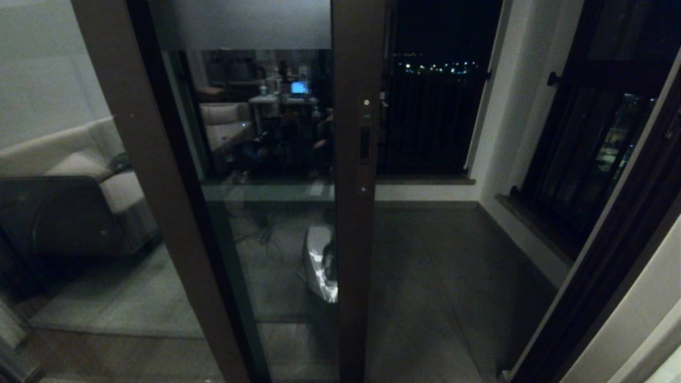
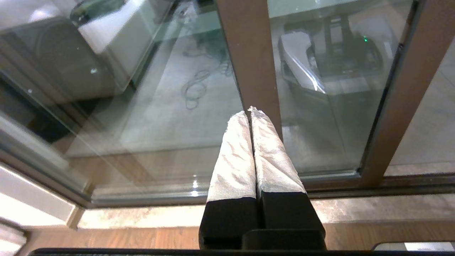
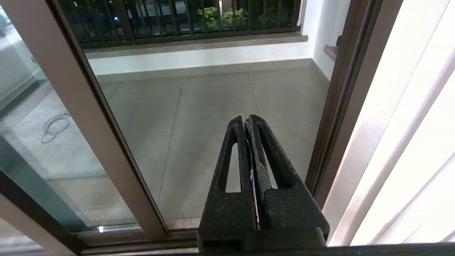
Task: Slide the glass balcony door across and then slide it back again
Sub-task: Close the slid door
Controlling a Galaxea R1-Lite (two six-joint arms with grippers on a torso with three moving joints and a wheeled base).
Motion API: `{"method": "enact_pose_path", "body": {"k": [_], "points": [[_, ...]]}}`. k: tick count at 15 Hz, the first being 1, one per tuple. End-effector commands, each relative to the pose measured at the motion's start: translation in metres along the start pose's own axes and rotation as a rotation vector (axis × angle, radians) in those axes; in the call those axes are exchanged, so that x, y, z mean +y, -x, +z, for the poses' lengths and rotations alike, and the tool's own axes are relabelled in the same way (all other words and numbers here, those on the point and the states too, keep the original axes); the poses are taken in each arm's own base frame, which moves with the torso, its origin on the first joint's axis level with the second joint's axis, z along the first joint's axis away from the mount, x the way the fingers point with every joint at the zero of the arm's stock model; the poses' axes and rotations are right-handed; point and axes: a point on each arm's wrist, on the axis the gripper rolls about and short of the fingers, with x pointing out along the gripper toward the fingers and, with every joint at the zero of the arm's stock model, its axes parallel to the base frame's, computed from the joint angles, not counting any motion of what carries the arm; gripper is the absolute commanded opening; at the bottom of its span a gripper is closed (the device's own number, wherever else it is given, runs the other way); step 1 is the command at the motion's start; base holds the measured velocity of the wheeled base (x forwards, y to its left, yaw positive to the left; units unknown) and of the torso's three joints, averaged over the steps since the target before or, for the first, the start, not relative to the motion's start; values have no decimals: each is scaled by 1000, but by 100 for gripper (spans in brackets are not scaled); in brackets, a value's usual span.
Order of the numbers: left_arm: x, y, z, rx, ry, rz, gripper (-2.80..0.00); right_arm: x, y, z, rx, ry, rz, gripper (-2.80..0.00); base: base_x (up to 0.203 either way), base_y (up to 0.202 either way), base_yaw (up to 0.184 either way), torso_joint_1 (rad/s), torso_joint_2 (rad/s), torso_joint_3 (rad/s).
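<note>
The glass balcony door (image 1: 266,175) is seen at centre frame in the head view, its handled upright (image 1: 357,213) standing mid-picture, with the doorway gap to its right (balcony floor (image 1: 436,276) visible). The left gripper (image 2: 251,111) is held pressed together, nothing clamped, low before the door frame. The right gripper (image 3: 247,119) is likewise closed together, empty, facing the gap.

glass balcony door (image 1: 354,223): 1 | plain glass panel (image 1: 159,213): 1 | barred windows (image 1: 431,122): 2 | sofa (image 1: 80,175): 1
</note>
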Motion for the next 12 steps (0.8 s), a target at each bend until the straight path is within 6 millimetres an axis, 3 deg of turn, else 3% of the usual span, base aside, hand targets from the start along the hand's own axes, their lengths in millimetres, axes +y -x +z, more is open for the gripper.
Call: {"method": "enact_pose_path", "body": {"k": [1,3,7,12], "points": [[0,1,-1,-5,-15,-2,-280,0,0,0,0,0,0,-280,0,0,0,0,0,0],[-1,6,-3,-69,-41,-6,-280,0,0,0,0,0,0,-280,0,0,0,0,0,0],[-5,1,-9,-85,62,-122,-280,0,0,0,0,0,0,-280,0,0,0,0,0,0],[-3,1,-9,-71,242,-43,-280,0,0,0,0,0,0,-280,0,0,0,0,0,0]]}}
